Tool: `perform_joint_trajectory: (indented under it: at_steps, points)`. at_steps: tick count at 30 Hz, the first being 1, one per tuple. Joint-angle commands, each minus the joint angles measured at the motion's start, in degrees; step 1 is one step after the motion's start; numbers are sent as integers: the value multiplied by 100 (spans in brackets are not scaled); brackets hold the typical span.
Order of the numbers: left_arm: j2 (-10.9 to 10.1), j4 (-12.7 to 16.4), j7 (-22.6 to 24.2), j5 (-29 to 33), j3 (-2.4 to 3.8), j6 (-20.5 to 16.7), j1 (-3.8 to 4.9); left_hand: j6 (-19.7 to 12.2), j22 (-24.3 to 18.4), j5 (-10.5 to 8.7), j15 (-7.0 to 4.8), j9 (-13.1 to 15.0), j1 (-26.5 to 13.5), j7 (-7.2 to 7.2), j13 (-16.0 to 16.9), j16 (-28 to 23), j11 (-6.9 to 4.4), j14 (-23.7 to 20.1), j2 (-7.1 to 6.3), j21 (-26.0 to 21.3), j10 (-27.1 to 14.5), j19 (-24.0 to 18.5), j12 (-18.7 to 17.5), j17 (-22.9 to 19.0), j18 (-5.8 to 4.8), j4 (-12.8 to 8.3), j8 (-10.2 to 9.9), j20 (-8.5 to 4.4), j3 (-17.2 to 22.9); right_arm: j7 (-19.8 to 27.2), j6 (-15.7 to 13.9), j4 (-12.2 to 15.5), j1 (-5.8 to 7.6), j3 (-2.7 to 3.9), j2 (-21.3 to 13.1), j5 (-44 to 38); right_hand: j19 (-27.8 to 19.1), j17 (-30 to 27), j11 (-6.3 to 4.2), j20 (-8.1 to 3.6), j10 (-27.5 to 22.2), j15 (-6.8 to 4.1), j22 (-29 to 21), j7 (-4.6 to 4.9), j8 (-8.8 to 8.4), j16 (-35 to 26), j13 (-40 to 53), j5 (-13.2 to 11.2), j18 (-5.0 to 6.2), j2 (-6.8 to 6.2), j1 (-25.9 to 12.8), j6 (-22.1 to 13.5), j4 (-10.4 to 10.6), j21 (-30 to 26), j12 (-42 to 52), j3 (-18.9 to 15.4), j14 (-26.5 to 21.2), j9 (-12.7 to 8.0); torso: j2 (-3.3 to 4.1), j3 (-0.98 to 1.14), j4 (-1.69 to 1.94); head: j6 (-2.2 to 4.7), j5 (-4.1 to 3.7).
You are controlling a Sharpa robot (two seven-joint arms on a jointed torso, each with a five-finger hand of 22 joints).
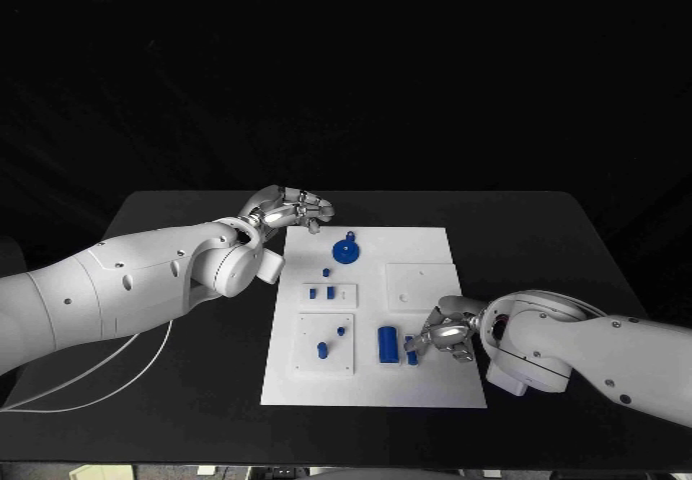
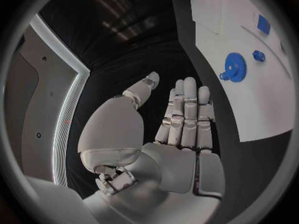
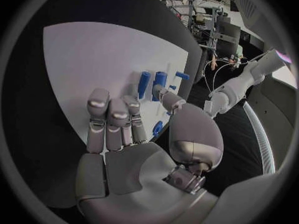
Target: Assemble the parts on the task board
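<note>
The white task board lies in the middle of the black table. A blue gear sits near its far end, also seen as the gear in the left wrist view. A blue cylinder lies near the board's front. A small blue part lies beside it. More small blue parts stand in the left-hand blocks. My left hand hovers at the board's far left corner, fingers straight and nothing in it. My right hand is low over the board's right edge, fingers curled beside the small blue part, holding nothing.
A thin white cable loops over the table's front left. A raised white square block sits on the board's right half. Bare black table lies to the board's right and behind it.
</note>
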Motion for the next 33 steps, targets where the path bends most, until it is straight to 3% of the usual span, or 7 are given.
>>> perform_joint_trajectory:
  at_steps: [1,8,20,22,24,27,33]
  points:
    - [-1,16,25,19,4,72,5,-35,8,-16,21,7,-23,-11,8,-24,-7,-11,54,-20,-28,26,-20,9,40,7,22,-11,-29,268,366,27,-5,-2,-79,-93,-1,8,-27,-53,-25,-41,56,16,29,-12,9,-7,179,-91,53,-54,-57,-30,-18,-88,-15,15,2,-1,5,6,-5]
    - [-4,12,19,15,4,61,5,-36,12,-15,19,7,-7,-12,8,-26,-8,-10,62,-22,-27,27,-20,13,43,0,23,-13,-27,397,611,93,-13,-3,-178,-93,-33,9,-24,-62,-35,-39,57,18,39,-19,15,-6,179,-103,303,-77,-402,-41,-22,-382,-26,45,1,3,-5,10,-5]
    - [0,13,22,13,3,66,5,-35,15,-13,18,7,9,-13,9,-28,-9,-9,72,-25,-26,30,-19,18,45,-6,24,-14,-24,334,587,56,-44,-6,-143,-173,-36,12,-27,-52,-27,-40,51,15,46,-19,13,-6,179,27,321,-67,-472,-49,-25,-497,-25,56,0,3,-2,6,-14]
    - [2,16,21,13,3,68,5,-35,16,-13,18,7,9,-13,9,-28,-9,-9,73,-25,-26,30,-19,19,45,-6,24,-14,-24,324,598,31,-50,-8,-131,-175,-36,13,-28,-45,-23,-40,50,13,49,-19,13,-7,179,136,274,-59,-453,-51,-25,-535,-25,58,1,0,0,6,-18]
    - [2,15,21,13,3,67,5,-35,16,-13,18,7,10,-13,9,-28,-9,-9,74,-25,-26,30,-19,19,45,-7,24,-14,-24,310,594,21,-59,-9,-117,-179,-52,18,-31,-40,-26,-41,58,12,45,-15,16,-9,179,385,216,-62,-515,-49,-25,-651,-30,58,2,-1,3,2,-17]
    - [-1,14,20,13,3,63,5,-35,17,-14,18,7,11,-13,9,-28,-9,-9,74,-26,-26,30,-19,20,45,-7,24,-14,-25,294,595,-5,-78,-12,-85,-182,-70,20,-33,-34,-29,-43,62,9,42,-18,17,-7,179,638,163,-51,-594,-52,-29,-751,-38,55,3,1,5,-5,-13]
    - [-1,16,14,-1,3,64,5,-35,18,-13,18,7,13,-13,9,-29,-9,-9,76,-27,-26,31,-20,22,45,-8,24,-13,-25,241,522,-62,-101,-14,-43,-221,-76,20,-38,-30,-24,-47,60,4,38,-21,15,-7,179,894,163,-33,-579,-59,-33,-686,-38,47,2,-1,5,-10,-7]
